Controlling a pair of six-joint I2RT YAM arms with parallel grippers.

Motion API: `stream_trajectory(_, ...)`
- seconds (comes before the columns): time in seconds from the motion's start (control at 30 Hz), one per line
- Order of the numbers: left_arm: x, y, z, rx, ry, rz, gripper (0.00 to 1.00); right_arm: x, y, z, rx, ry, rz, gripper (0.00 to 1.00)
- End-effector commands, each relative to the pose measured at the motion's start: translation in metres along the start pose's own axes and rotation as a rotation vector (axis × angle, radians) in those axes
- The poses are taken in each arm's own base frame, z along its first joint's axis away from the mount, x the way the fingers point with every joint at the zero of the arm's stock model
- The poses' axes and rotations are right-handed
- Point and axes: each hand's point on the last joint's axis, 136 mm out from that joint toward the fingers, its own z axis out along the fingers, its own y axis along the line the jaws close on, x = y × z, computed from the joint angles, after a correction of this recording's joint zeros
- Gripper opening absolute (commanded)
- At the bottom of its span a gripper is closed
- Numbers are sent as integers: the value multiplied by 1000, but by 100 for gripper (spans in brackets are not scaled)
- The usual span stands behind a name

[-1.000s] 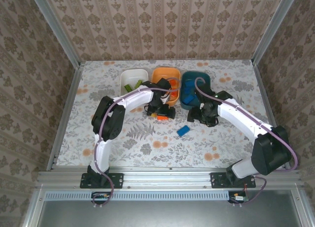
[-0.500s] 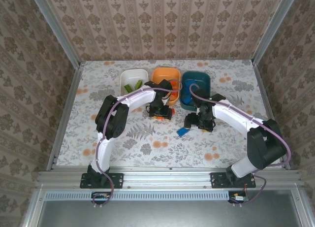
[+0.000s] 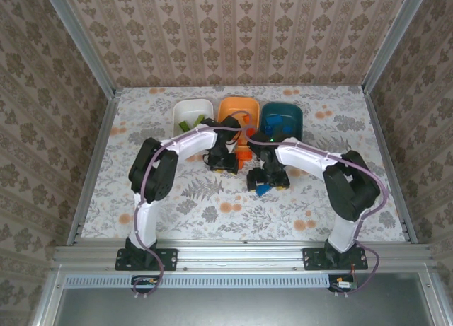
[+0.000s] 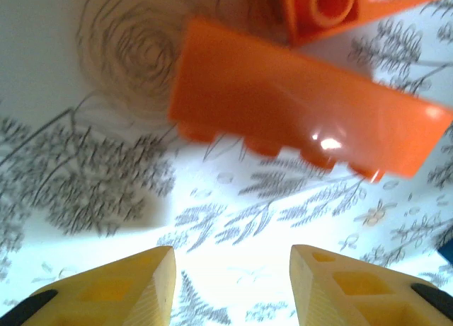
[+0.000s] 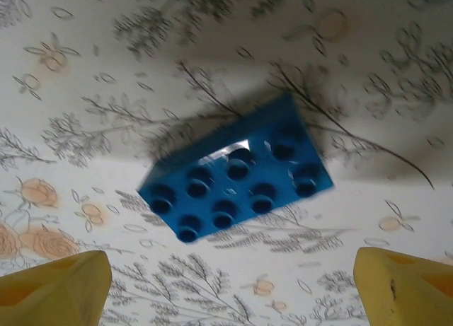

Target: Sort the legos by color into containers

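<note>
1. One table (image 3: 177, 199) carries three tubs in a row at its far side: white tub (image 3: 190, 108), orange tub (image 3: 228, 105), teal tub (image 3: 291, 115). The bricks inside are too small to count.
2. Two claws. The left gripper (image 4: 230, 252) is partly spread and grips nothing. The right gripper (image 5: 232, 262) is spread wide and empty.
3. The left wrist view separates two orange pieces: the near orange brick (image 4: 297, 124) lies just beyond the fingertips, the far orange brick (image 4: 340, 8) behind it.
4. One blue brick (image 5: 237, 188) lies on the table under the right claw. The right wrist view shows eight studs; the top view shows only a blue fleck.

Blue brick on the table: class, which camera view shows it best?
The right wrist view: the blue brick sits close up, its eight studs countable. The top external view gives it as a small blue speck. The left wrist view faces orange bricks.
</note>
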Motion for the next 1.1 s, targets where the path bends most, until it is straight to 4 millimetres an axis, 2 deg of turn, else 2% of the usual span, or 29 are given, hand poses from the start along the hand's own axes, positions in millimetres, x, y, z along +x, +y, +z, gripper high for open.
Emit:
stream_trajectory(0.0, 7, -4, -25, 26, -47, 39, 49, 2, -6, 10, 97, 53, -54, 90)
stream_trajectory(0.37, 25, 12, -29, 37, -56, 0, 55, -10, -6, 32, 149, 91, -58, 86)
stream_trajectory(0.5, 25, 12, -28, 41, -53, -3, 55, -13, -7, 35, 154, 80, -49, 76)
stream_trajectory(0.6, 23, 11, -29, 45, -57, -1, 56, -15, -7, 32, 156, 63, -43, 63)
stream_trajectory(0.67, 23, 12, -29, 45, -55, -3, 56, -15, -8, 28, 161, 52, -45, 61)
stream_trajectory(0.83, 22, 11, -30, 50, -58, -8, 56, -19, -10, 6, 161, 11, -47, 60)
stream_trajectory(0.97, 21, 9, -30, 54, -62, -13, 57, -26, -10, -30, 139, -56, -42, 60)
stream_trajectory(1.07, 20, 8, -30, 56, -62, -10, 57, -43, -17, -60, 130, -126, -23, 60)
